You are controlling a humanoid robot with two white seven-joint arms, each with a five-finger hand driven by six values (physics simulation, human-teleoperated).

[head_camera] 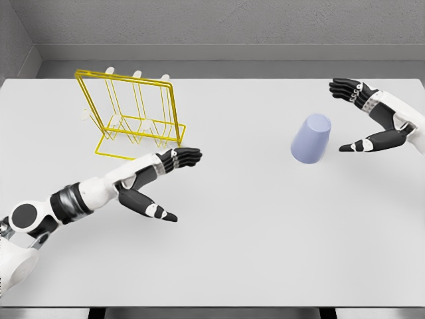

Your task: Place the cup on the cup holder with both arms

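Cup [311, 138]: smooth, matt lavender, looks plastic. Holder [133, 114]: thin yellow wire, glossy like painted metal, with pale pegs. Table [265, 232]: flat matt off-white, no grain. My hands, left [159, 183] and right [372, 123]: dark, slightly shiny fingers, silvery joints, white smooth shells.

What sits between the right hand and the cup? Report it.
Nothing. In the head view only bare table shows between the open right hand and the cup; they are apart.

Pale lavender-blue cup [311, 138]; bright yellow wire cup holder [133, 116] with white pegs; light grey table [265, 232]; white arms, black fingers with silver-grey knuckles on both hands; grey wall.
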